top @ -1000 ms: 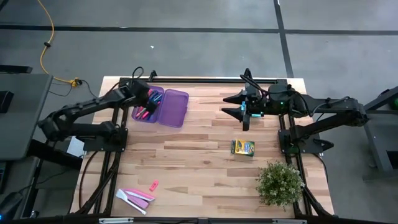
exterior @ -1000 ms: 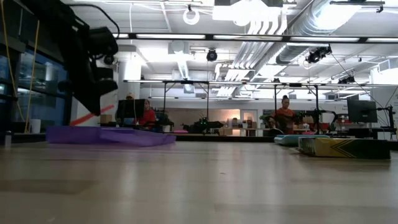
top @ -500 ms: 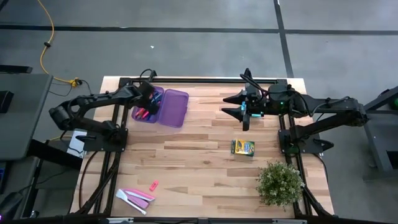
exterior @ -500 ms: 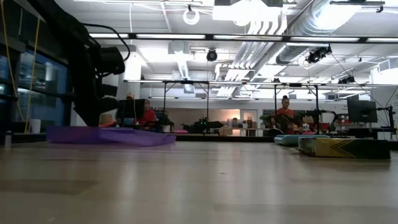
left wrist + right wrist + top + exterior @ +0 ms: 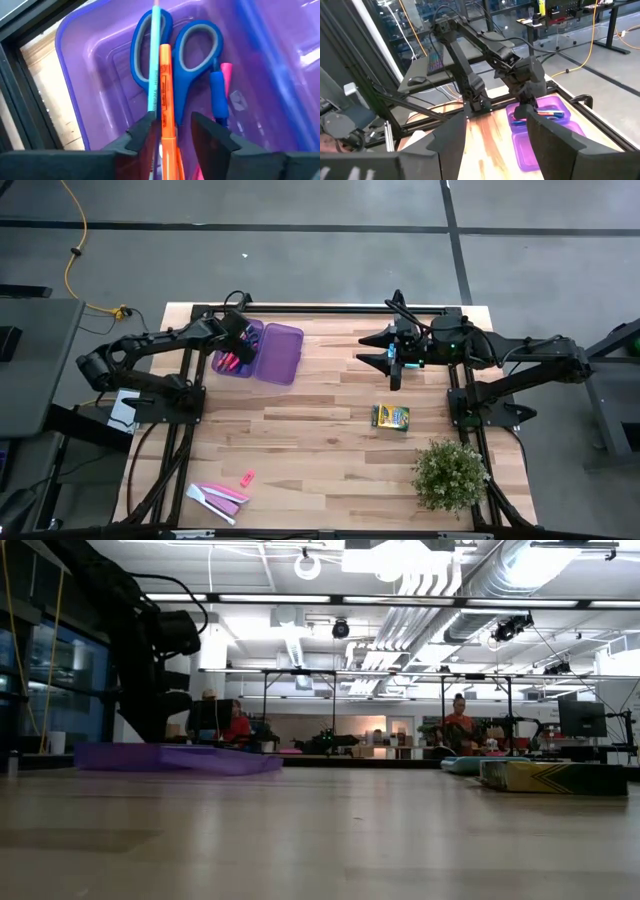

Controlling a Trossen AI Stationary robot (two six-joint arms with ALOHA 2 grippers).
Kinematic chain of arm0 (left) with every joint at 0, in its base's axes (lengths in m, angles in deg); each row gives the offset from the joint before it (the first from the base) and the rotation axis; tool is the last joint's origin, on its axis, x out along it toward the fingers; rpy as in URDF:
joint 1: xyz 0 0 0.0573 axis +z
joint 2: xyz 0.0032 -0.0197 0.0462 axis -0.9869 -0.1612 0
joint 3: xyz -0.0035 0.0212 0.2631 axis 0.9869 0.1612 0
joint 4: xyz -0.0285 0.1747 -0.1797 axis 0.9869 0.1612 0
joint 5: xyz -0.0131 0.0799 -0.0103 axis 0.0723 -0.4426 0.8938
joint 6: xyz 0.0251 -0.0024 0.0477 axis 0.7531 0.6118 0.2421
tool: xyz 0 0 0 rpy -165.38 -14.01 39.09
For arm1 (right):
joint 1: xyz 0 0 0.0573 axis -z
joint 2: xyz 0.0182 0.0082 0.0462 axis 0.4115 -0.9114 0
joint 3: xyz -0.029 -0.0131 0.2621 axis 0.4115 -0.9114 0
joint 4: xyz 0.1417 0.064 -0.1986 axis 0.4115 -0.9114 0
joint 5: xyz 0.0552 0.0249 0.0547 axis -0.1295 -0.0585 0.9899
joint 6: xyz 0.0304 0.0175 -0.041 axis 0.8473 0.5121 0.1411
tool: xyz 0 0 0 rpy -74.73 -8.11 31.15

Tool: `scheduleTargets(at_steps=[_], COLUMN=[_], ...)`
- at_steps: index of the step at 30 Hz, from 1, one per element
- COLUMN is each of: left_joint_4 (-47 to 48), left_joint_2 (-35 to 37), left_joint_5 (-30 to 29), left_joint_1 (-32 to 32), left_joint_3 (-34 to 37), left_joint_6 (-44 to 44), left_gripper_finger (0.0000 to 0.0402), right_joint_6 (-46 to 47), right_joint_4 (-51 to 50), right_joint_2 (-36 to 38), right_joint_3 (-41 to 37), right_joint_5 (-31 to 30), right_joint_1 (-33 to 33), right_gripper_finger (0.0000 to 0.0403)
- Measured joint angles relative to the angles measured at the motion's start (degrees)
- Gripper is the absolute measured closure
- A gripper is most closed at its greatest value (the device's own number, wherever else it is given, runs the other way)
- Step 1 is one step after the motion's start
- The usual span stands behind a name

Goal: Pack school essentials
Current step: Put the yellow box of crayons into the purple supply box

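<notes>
While the orange marker (image 5: 167, 107) lies in the translucent purple plastic case (image 5: 95, 65), the left gripper (image 5: 172, 131) hangs just above it, its dark fingers (image 5: 142, 132) parted to either side of the barrel without visibly pinching it. Printing runs along the marker, too blurred to read. Beside the marker rest a light blue pen (image 5: 155, 60), blue-handled scissors (image 5: 197, 45), a dark blue pen (image 5: 218, 95) and a pink marker (image 5: 226, 70); the lower ends of all of them are cut off behind the fingers.

From above, the case sits at the table's far left corner, its open lid (image 5: 279, 352) flat beside it, and the left arm hides most of the contents. The yellow-green crayon box (image 5: 390, 417) lies right of centre on the light wooden table (image 5: 320, 450), with open board all around; its label cannot be read. Pink and white stationery pieces (image 5: 218, 496) and a small pink piece (image 5: 247, 477) lie close to the near left edge. A bushy green plant (image 5: 450, 474) stands at the near right. The right gripper (image 5: 394, 358) waits above the far right side, fingers spread wide and, as far as can be seen, empty.
</notes>
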Motion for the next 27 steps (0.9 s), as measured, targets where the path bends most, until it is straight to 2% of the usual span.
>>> scheduleTargets(at_steps=[5, 10, 14, 19, 24, 27], left_joint_4=[1.4, 1.8, -3.6, -15.5, -25.9, -31.0], left_joint_2=[3.7, 9.6, 15.9, 24.1, 28.7, 29.5], left_joint_5=[4.5, 16.0, 21.9, 23.0, 21.7, 18.4], left_joint_1=[0.0, -0.3, -3.6, -12.6, -25.2, -33.2], left_joint_3=[-0.4, -3.6, -5.7, -5.9, -5.9, -5.9], left_joint_6=[-0.4, -2.3, -7.8, -13.0, -10.8, -8.6], left_gripper_finger=[0.0253, 0.0235, 0.0235, 0.024, 0.024, 0.0241], right_joint_6=[-0.3, -0.7, -0.7, -0.7, -0.7, -0.7], right_joint_4=[0.0, 0.0, 0.0, 0.0, 0.0, 0.0], right_joint_2=[0.0, 0.0, 0.0, 0.0, 0.0, 0.0], right_joint_3=[0.0, 0.0, 0.0, 0.0, 0.0, 0.0], right_joint_5=[0.0, 0.0, 0.0, 0.0, 0.0, 0.0], right_joint_1=[0.0, 0.0, 0.0, 0.0, 0.0, 0.0], right_gripper_finger=[0.0201, 0.0201, 0.0201, 0.0201, 0.0201, 0.0201])
